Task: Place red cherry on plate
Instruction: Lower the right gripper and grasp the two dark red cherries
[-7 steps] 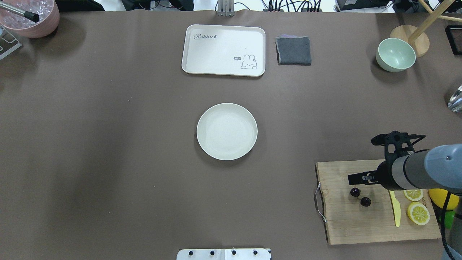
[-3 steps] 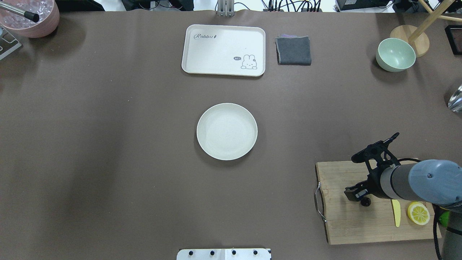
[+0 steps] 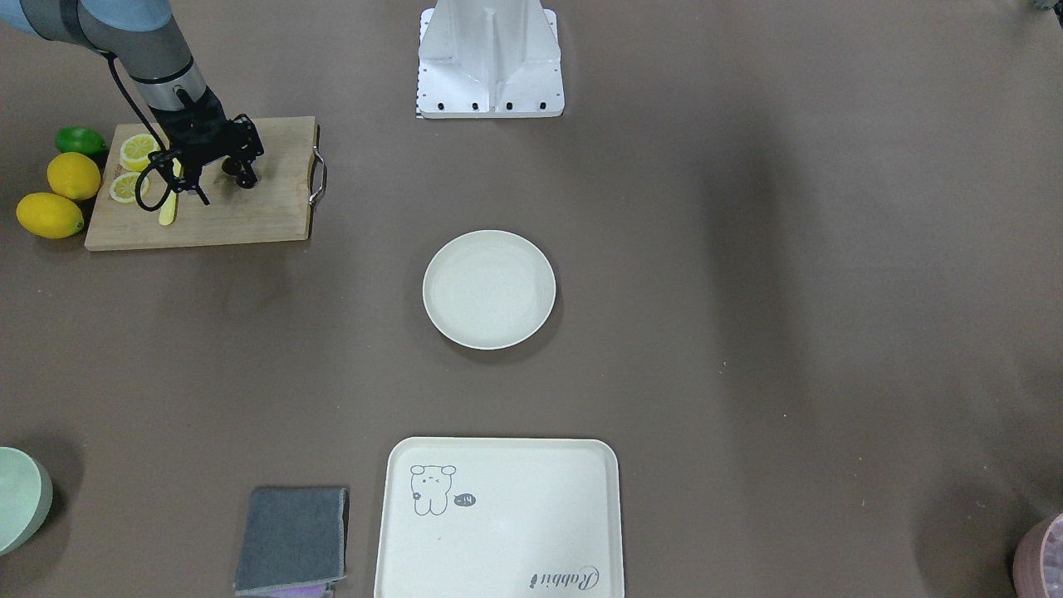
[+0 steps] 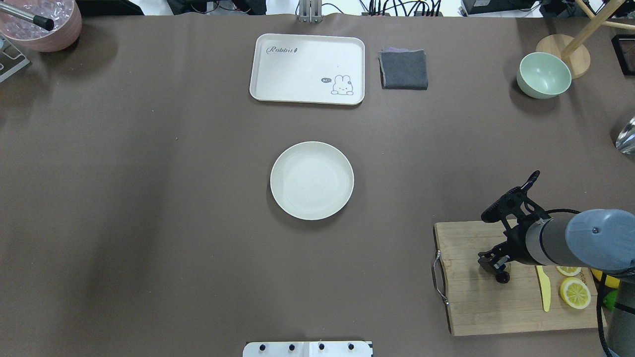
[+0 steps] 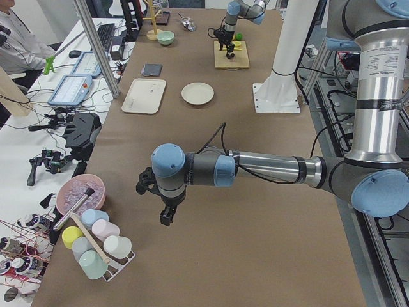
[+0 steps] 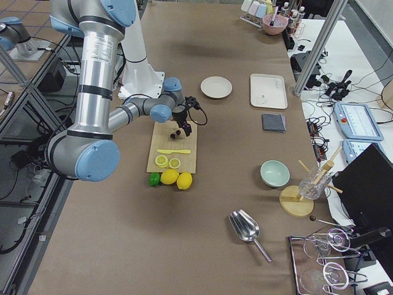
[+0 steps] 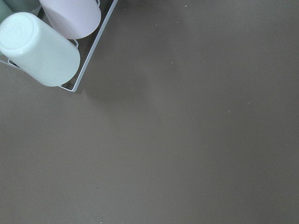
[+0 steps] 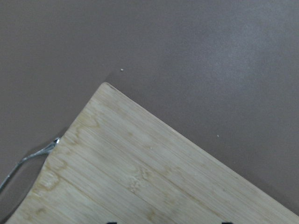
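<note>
A big brown table (image 4: pixel 149 198) fills the room, with desks (image 5: pixel 70 96) full of gear along one side. The left gripper (image 5: pixel 165 216) hangs over bare table; I cannot tell if it is spread or pressed together. The wooden board (image 4: pixel 476 307) lies at the right end, and the plate (image 4: pixel 312 180) sits mid-table, well apart. The right gripper (image 4: pixel 496 266) hovers over the red cherry (image 4: pixel 502 277) on the board. One dark ball peeks out and the other is hidden, so I cannot tell its direction.
</note>
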You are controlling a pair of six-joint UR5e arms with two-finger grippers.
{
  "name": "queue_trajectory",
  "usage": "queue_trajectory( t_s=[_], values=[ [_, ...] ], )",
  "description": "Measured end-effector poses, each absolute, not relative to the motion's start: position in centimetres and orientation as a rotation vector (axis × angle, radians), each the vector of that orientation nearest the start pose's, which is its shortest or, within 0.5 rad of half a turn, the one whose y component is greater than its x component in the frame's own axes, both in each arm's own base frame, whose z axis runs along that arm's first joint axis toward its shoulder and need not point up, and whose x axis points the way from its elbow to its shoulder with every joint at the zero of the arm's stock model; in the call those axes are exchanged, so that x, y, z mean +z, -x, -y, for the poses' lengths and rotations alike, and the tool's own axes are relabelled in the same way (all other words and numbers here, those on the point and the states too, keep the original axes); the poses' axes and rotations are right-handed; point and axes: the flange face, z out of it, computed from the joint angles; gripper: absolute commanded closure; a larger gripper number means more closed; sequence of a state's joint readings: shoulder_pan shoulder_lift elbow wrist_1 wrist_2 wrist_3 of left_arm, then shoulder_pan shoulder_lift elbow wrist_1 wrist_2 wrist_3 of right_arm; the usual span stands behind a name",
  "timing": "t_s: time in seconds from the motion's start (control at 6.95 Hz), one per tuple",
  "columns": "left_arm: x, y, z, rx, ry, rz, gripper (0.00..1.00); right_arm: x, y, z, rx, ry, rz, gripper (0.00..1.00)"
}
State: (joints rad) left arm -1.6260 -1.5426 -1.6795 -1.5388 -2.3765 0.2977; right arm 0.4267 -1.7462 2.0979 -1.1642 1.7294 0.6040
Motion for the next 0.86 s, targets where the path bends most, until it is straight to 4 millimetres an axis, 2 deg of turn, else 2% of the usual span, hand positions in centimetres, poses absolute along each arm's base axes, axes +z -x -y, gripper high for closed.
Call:
queue_trajectory(
  t_s=[0.29, 0.43, 0.86],
  values=[
    [62.7, 8.8, 47.2, 0.249, -0.187, -0.787, 0.02, 44.5, 36.2, 27.1, -0.624, -0.369, 0.702, 0.21],
    [62.9, 8.8, 47.2, 0.248, -0.185, -0.787, 0.02, 44.5, 36.4, 26.7, -0.639, -0.369, 0.702, 0.28],
    [63.2, 8.8, 46.9, 0.246, -0.181, -0.788, 0.02, 45.0, 36.3, 26.8, -0.664, -0.376, 0.683, 0.31]
  ],
)
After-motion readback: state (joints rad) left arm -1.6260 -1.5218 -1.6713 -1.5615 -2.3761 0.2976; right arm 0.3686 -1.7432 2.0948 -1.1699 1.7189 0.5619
